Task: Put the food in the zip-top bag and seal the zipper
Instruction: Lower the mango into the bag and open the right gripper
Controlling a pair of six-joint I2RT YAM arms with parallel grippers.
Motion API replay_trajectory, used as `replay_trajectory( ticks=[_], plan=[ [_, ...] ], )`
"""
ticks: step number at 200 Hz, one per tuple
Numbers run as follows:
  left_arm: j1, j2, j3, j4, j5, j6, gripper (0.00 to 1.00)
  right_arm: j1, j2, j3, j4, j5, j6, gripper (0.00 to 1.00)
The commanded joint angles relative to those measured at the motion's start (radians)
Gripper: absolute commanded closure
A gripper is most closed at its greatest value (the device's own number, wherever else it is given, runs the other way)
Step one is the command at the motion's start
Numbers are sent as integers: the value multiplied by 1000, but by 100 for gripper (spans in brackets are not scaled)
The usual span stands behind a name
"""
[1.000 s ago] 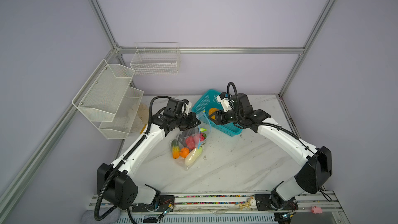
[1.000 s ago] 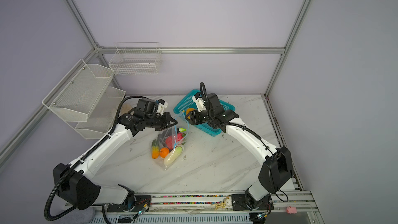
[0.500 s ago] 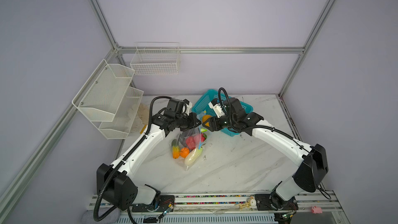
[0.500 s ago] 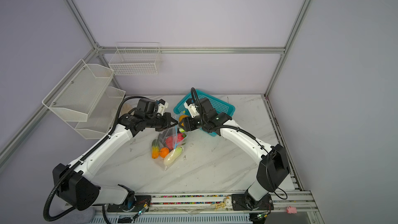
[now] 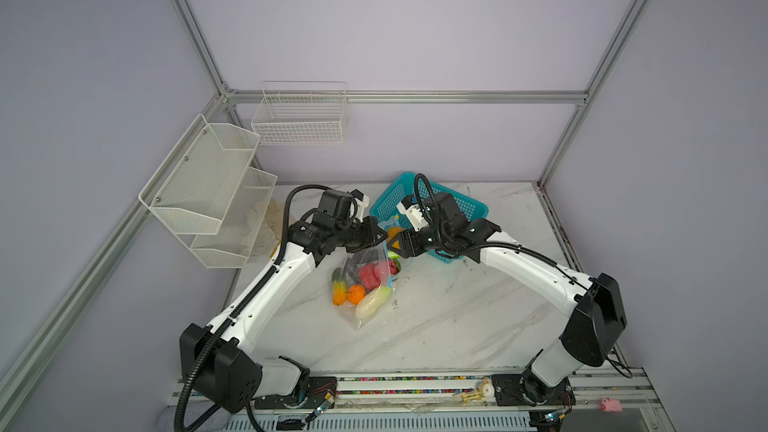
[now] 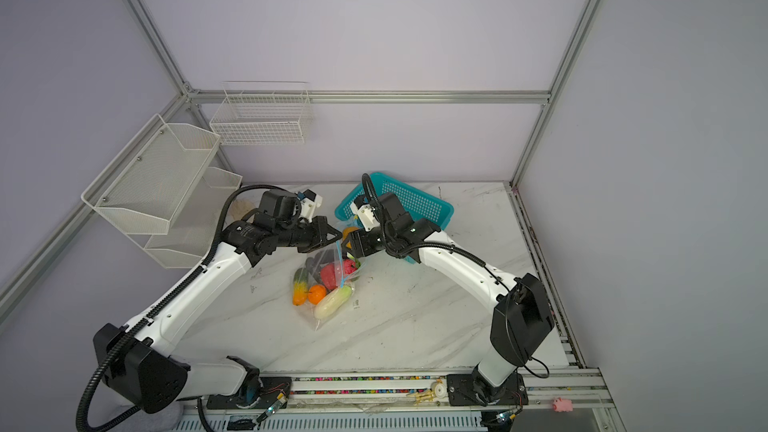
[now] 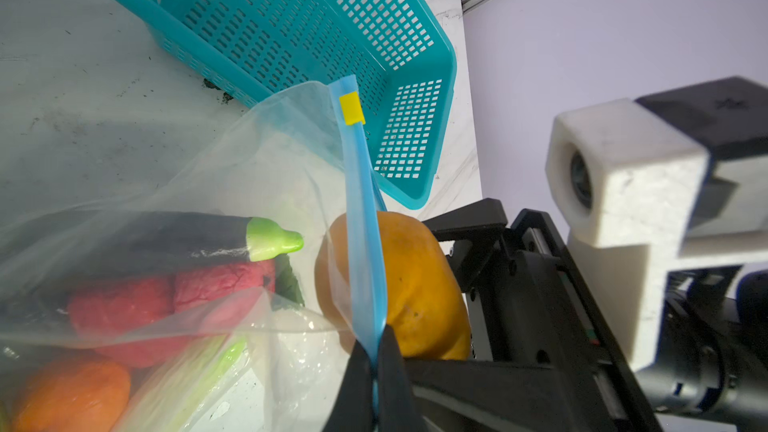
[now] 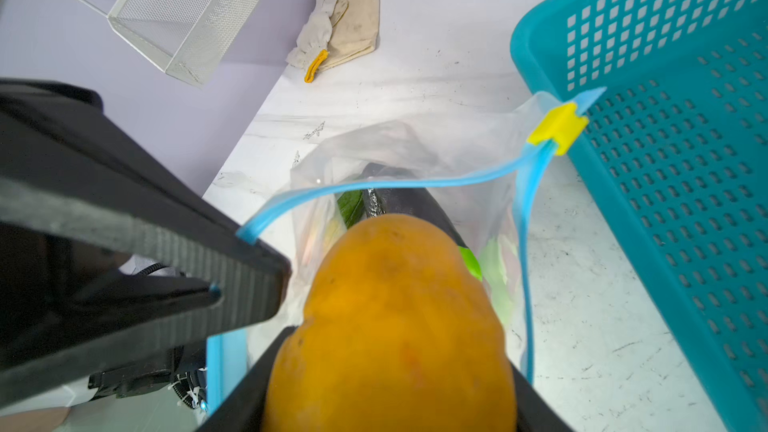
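The zip-top bag (image 5: 365,280) lies on the marble table with its mouth lifted. My left gripper (image 5: 384,236) (image 7: 377,351) is shut on the light-blue zipper (image 7: 361,222) and holds it up. The yellow slider (image 7: 351,108) (image 8: 559,128) sits at the strip's far end. My right gripper (image 5: 395,241) (image 8: 395,371) is shut on the yellow-orange mango (image 7: 415,284) (image 8: 395,326), right at the open mouth. Inside the bag lie a white radish (image 5: 374,303), an orange (image 5: 356,293), a cucumber (image 5: 338,288), pink-red pieces (image 5: 372,274) and a dark eggplant (image 7: 166,234).
A teal perforated basket (image 5: 457,205) stands just behind the right gripper, close to the bag's slider end. White mesh shelves (image 5: 208,189) hang on the left wall and a wire basket (image 5: 299,118) on the back wall. Work gloves (image 8: 340,22) lie under the shelves.
My right gripper has carried the mango leftward from over the teal basket to the bag's mouth. The left gripper has kept its hold on the zipper and barely moved.
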Motion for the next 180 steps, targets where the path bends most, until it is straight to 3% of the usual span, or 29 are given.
replay_trajectory(
  ticks=[1,100,150,180],
  plan=[
    [-6,-38,20,29,18,-16,100,13,12,30,-27,-12,-18,36],
    [-6,-53,7,27,9,-7,100,34,24,71,-49,10,-21,21],
    [-6,-53,2,27,4,-4,100,34,-30,73,-34,48,11,21],
    [-6,-46,10,28,4,-1,100,33,-82,83,-53,140,20,23]
  ],
)
